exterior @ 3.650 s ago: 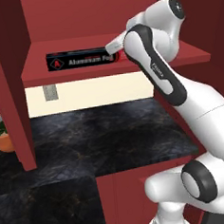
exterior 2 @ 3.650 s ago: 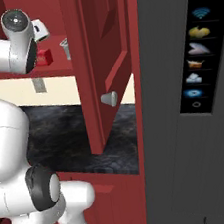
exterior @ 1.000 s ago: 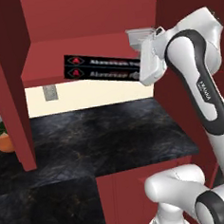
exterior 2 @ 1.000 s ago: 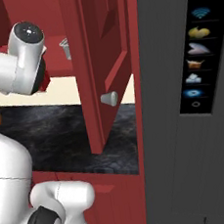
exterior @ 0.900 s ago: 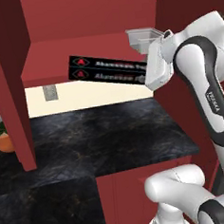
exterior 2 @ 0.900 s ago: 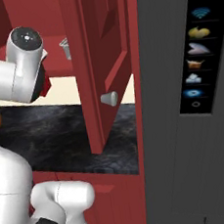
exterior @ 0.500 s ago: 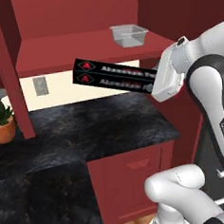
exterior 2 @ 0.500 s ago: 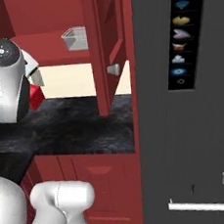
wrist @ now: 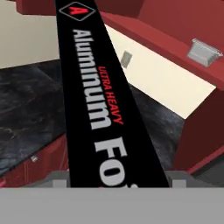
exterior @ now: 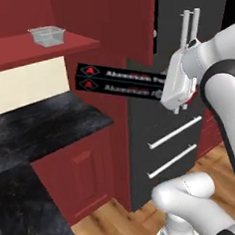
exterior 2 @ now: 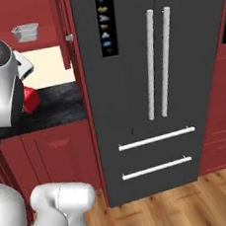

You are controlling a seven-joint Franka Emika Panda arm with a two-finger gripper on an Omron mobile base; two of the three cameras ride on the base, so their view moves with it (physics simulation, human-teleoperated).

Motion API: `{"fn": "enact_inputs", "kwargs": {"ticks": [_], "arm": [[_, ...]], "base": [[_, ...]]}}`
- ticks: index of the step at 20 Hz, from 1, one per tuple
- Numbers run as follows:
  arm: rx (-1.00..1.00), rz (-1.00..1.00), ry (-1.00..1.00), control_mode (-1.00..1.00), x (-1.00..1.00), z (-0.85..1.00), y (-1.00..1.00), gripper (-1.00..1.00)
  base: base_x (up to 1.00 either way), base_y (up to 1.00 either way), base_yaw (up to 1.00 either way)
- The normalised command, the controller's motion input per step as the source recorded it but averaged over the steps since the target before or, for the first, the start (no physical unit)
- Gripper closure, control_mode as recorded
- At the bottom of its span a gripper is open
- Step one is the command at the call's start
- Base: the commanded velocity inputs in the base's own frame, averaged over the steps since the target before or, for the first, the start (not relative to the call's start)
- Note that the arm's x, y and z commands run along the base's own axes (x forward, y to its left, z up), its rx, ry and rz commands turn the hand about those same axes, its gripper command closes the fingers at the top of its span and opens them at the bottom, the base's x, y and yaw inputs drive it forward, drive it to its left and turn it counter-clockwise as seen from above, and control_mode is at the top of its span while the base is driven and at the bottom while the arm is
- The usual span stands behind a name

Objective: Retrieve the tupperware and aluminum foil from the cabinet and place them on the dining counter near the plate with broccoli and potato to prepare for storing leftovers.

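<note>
My gripper point(exterior: 165, 88) is shut on the aluminum foil point(exterior: 120, 81), a long black box with white lettering that I hold level in the air, away from the cabinet. In the hand view the aluminum foil point(wrist: 99, 97) runs up from between the jaws of my gripper point(wrist: 118, 182). Its red end point(exterior 2: 31, 100) pokes out beside my arm. The tupperware point(exterior: 47, 35) stands on the red shelf of the cabinet point(exterior: 14, 49), far to the left of the gripper; the tupperware point(exterior 2: 25, 31) point(wrist: 203, 50) is small and clear. The dining counter and the plate with broccoli and potato are out of view.
A black marbled counter point(exterior: 35, 130) runs under the cabinet on red drawer units point(exterior: 86, 167). A tall dark fridge point(exterior 2: 151, 81) with silver handles stands right beside it, close behind the held box. Wooden floor point(exterior 2: 185, 208) lies in front.
The whole picture has swung right, so the base has turned. The fridge has come into view. The foil box has come off the shelf and travels with the gripper.
</note>
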Motion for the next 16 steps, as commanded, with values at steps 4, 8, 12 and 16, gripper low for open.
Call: {"fn": "enact_inputs", "kwargs": {"ticks": [4, 8, 12, 16], "arm": [[0.00, 0.00, 0.00, 1.00, 0.00, 0.00, 0.00, 1.00], [0.00, 0.00, 0.00, 1.00, 0.00, 0.00, 0.00, 1.00], [0.00, 0.00, 0.00, 1.00, 0.00, 0.00, 0.00, 1.00], [0.00, 0.00, 0.00, 1.00, 0.00, 0.00, 0.00, 1.00]], "base": [[-0.07, -0.62, -0.74], [0.00, -0.76, -0.74], [0.01, -0.79, -0.72], [0.01, -0.65, -0.75]]}}
